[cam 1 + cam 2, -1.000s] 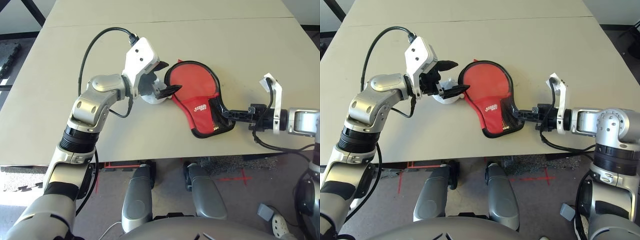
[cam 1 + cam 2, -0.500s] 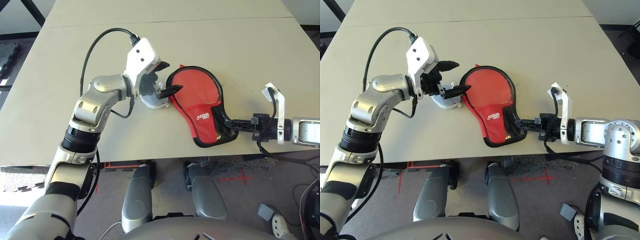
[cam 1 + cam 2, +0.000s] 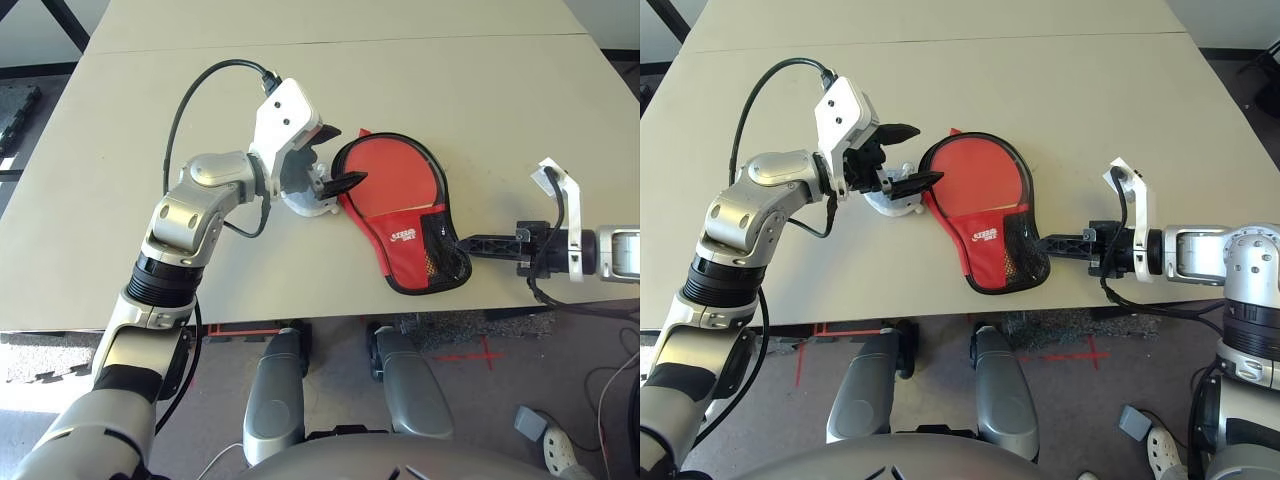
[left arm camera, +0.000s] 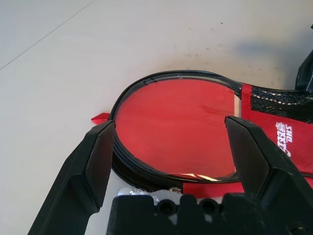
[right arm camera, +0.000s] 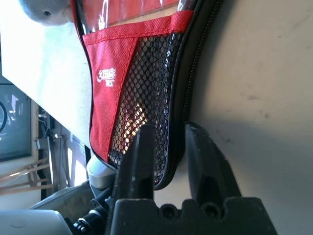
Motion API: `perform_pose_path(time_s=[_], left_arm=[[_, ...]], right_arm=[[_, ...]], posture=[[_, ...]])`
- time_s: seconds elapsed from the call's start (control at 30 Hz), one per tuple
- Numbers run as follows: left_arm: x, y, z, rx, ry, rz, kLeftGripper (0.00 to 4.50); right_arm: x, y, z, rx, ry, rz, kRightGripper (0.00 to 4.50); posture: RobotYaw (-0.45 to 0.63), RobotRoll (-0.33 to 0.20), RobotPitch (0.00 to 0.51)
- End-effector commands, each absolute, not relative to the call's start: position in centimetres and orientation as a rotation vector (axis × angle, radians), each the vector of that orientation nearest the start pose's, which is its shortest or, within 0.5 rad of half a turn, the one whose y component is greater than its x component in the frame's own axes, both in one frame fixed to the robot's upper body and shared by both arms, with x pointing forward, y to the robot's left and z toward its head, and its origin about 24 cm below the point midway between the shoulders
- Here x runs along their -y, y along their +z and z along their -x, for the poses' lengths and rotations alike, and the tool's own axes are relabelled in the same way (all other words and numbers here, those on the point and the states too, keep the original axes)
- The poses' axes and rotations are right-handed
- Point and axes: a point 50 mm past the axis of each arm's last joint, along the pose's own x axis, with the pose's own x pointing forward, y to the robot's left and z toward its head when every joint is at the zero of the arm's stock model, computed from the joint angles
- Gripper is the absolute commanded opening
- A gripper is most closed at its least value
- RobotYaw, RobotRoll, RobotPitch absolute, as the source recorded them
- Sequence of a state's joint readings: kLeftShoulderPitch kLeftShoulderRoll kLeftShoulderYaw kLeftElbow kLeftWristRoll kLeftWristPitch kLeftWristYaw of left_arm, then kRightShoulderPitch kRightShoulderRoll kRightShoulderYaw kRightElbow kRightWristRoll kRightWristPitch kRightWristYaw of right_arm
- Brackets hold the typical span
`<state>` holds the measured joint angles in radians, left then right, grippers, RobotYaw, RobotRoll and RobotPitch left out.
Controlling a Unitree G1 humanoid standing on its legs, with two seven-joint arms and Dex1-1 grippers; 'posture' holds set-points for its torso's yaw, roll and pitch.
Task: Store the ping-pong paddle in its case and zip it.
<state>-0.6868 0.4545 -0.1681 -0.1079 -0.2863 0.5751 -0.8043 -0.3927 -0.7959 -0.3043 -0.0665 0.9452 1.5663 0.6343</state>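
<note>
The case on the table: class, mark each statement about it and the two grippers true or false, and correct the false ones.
1. The case lies flat on the table. True.
2. The left gripper is shut on the case. False: its fingers stand wide apart, gripping nothing.
3. The right gripper is at the case's mesh-pocket end. True.
4. The case hangs wholly off the table's edge. False: it rests on the tabletop, near the front edge.
5. The case's outside is blue. False: it is red with a black rim.
</note>
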Motion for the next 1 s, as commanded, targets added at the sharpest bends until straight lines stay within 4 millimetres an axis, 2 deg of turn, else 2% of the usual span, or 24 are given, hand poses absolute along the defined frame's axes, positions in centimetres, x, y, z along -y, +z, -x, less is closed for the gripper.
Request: perform_pose_path(time_s=[0.03,0.17,0.23,0.33,0.53,0.8,1.0], left_arm=[[-11.3,19.7,-31.1,0.014,-1.043,-0.353,4.5],[-11.5,20.0,-31.2,0.017,-1.037,-0.356,4.5],[-11.7,20.2,-31.3,0.02,-1.034,-0.355,4.5],[-11.8,20.2,-31.4,0.019,-1.028,-0.354,4.5],[-12.4,20.2,-31.4,0.01,-1.005,-0.357,4.5],[-13.3,20.1,-31.3,-0.002,-0.971,-0.36,4.5],[-14.0,20.0,-31.1,-0.019,-0.942,-0.369,4.5]], right_arm=[[26.2,16.3,-25.5,-0.792,0.694,-0.359,2.28],[27.4,18.3,-26.7,-0.695,0.737,-0.252,3.74],[27.8,19.6,-27.9,-0.6,0.767,-0.13,4.46],[27.7,20.5,-29.4,-0.499,0.833,0.012,4.46],[26.3,20.2,-32.6,-0.396,0.954,0.251,4.46],[23.6,19.1,-35.2,-0.315,1.122,0.326,4.46],[21.9,18.4,-36.1,-0.297,1.208,0.36,4.46]], posture=[[0.06,0.0,0.264],[0.05,0.0,0.259],[0.05,0.0,0.259],[0.05,0.0,0.257],[0.06,0.0,0.258],[0.09,0.0,0.26],[0.1,0.0,0.261]])
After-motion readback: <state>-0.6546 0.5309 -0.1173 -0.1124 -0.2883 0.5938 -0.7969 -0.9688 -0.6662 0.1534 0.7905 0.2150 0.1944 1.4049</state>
